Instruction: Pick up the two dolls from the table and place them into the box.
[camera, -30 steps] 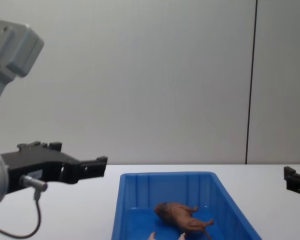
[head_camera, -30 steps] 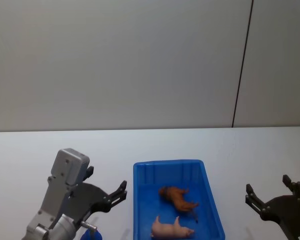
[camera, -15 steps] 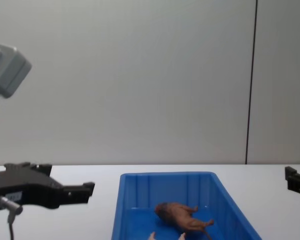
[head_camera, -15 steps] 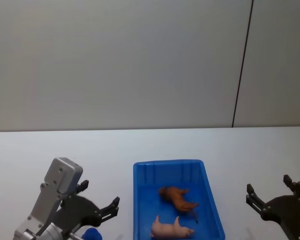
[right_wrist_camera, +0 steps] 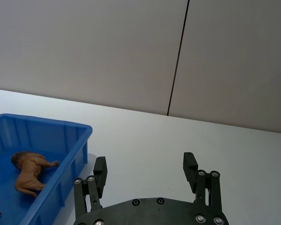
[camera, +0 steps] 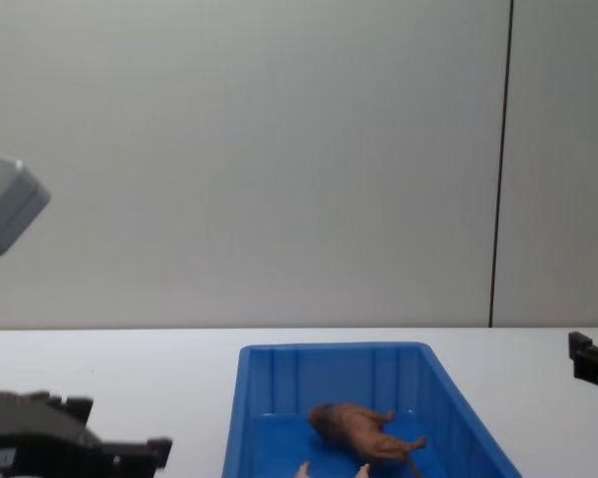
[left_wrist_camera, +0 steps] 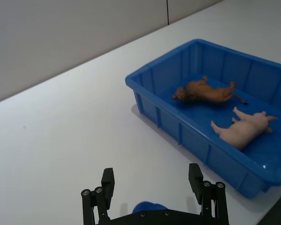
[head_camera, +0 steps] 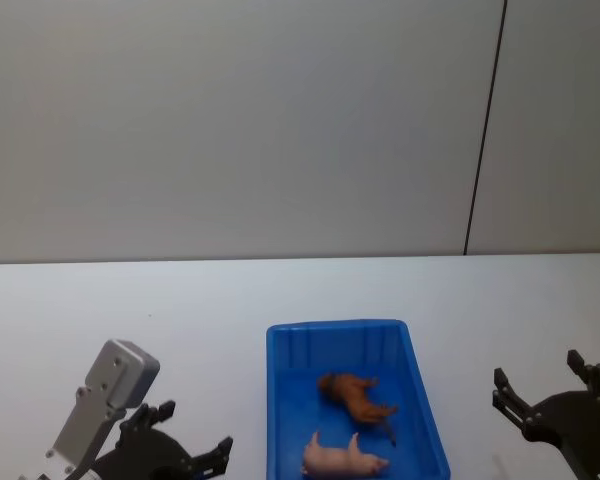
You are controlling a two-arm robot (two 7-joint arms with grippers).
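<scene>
Both dolls lie on their sides inside the blue box [head_camera: 337,326] on the white table [head_camera: 230,290]. The brown lion [head_camera: 357,394] is in the box's middle, and the pale pink animal [head_camera: 342,458] lies nearer me. The left wrist view shows the lion [left_wrist_camera: 203,91] and pink animal [left_wrist_camera: 241,131] in the box [left_wrist_camera: 154,89]. My left gripper [head_camera: 194,430] is low at the box's left, open and empty [left_wrist_camera: 151,174]. My right gripper [head_camera: 536,370] hovers right of the box, also open and empty [right_wrist_camera: 145,165], with the lion [right_wrist_camera: 30,171] off to its side.
A small blue round object [left_wrist_camera: 147,206] sits on the table just under my left gripper. A grey wall with a dark vertical seam [head_camera: 485,130] stands behind the table. Bare tabletop lies left, right and beyond the box.
My left arm has sunk and drawn back toward me, away from the box's left side, its gripper staying open. The right gripper and both dolls have not moved.
</scene>
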